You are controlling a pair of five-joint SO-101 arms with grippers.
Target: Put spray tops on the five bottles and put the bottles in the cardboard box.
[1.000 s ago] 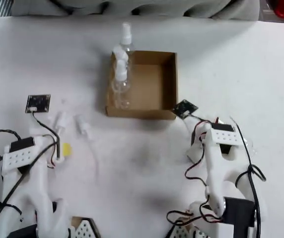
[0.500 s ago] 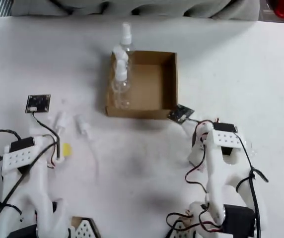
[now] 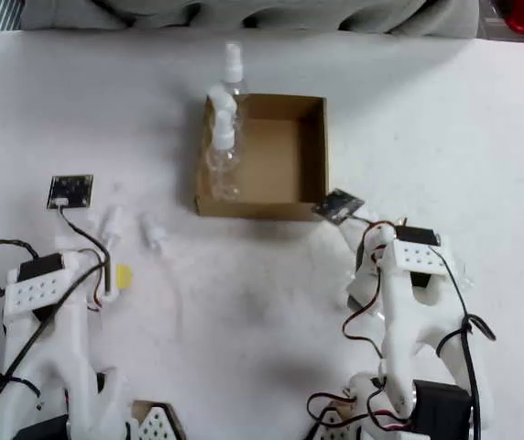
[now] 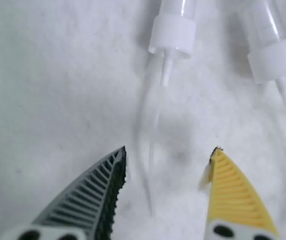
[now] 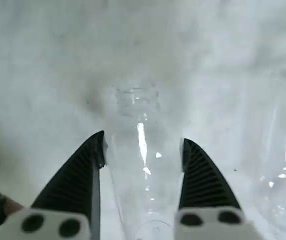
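Nearest, short of the cardboard box (image 3: 260, 207), the left jaws are hanging wide open and empty over a loose spray top (image 4: 172, 35) on the desk (image 3: 445, 110), while the right jaws are pressing both sides of an uncapped bottle (image 5: 143, 165). That slick, clear bottle is probably risking a slip or twist during capping. No readable writing is showing.

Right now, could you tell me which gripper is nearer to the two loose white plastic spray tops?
Left. The left gripper hovers beside the white plastic spray tops, jaws open; the right gripper straddles a clear capless plastic bottle, far off.
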